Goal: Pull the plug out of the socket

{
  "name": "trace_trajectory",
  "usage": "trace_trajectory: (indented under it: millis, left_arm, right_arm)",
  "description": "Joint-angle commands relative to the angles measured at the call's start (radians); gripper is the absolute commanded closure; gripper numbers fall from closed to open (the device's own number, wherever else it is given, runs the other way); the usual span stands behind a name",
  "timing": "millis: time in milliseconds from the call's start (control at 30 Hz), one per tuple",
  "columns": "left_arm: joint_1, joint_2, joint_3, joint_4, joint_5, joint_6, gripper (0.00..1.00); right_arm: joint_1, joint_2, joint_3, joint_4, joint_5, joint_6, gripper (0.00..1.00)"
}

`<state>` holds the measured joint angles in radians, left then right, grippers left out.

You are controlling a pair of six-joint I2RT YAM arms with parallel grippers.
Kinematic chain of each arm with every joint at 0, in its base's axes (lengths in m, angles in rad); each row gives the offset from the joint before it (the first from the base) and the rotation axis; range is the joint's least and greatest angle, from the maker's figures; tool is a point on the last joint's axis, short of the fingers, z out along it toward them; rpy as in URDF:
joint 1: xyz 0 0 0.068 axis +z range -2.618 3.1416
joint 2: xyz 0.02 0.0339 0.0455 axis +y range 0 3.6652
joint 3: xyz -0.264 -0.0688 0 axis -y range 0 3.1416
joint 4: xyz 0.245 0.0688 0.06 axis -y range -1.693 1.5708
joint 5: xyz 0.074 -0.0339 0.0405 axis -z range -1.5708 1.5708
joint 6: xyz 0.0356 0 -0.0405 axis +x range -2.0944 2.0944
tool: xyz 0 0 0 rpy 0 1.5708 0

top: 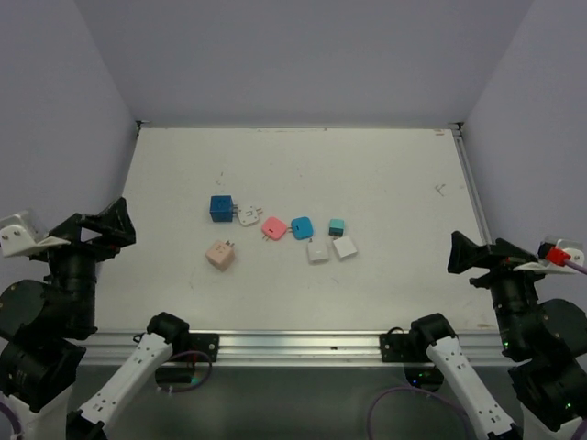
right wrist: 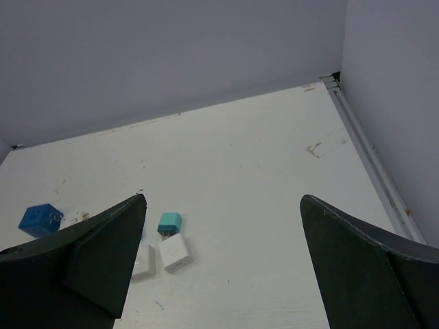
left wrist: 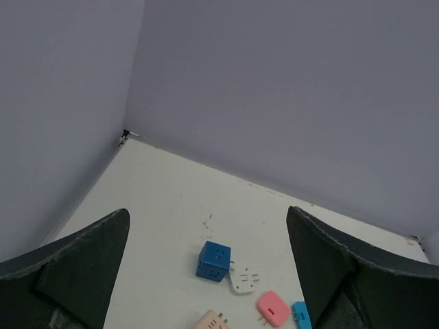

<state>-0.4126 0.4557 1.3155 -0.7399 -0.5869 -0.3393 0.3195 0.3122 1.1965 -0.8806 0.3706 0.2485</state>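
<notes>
Left tool (left wrist: 207,211) and right tool (right wrist: 223,198) hang released high over the table's (top: 367,165) left and right sides. Risk: unbraced socket (top: 221,208) slides with plug (top: 248,216); nearby adapters (top: 273,227) invite mis-grasp.

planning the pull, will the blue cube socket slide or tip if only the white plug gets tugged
Probably slides: the blue cube socket is small and sits loose on the table, nothing bracing it, so the white plug would likely drag it along. Tipping seems unlikely, since it rests flat on a square face. It looks like rigid plastic, unlikely to flex.
</notes>
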Motion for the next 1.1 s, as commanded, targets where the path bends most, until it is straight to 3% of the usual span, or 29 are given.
trace_trajectory:
  millis: [0,233,1067]
  left_arm:
    - [0.006,-0.069,-0.059,0.042,-0.060,0.052,0.00]
    - [0.006,-0.173,-0.176,0.103,-0.082,0.037,0.00]
    - [0.005,-0.170,-0.271,0.162,-0.120,-0.017,0.00]
  right_arm:
    - [-0.002,-0.042,-0.037,0.071,0.047,-0.040,0.01]
    - [-0.003,-0.087,-0.087,0.109,0.039,-0.026,0.01]
    - [-0.003,-0.067,-0.152,0.195,0.019,-0.038,0.01]
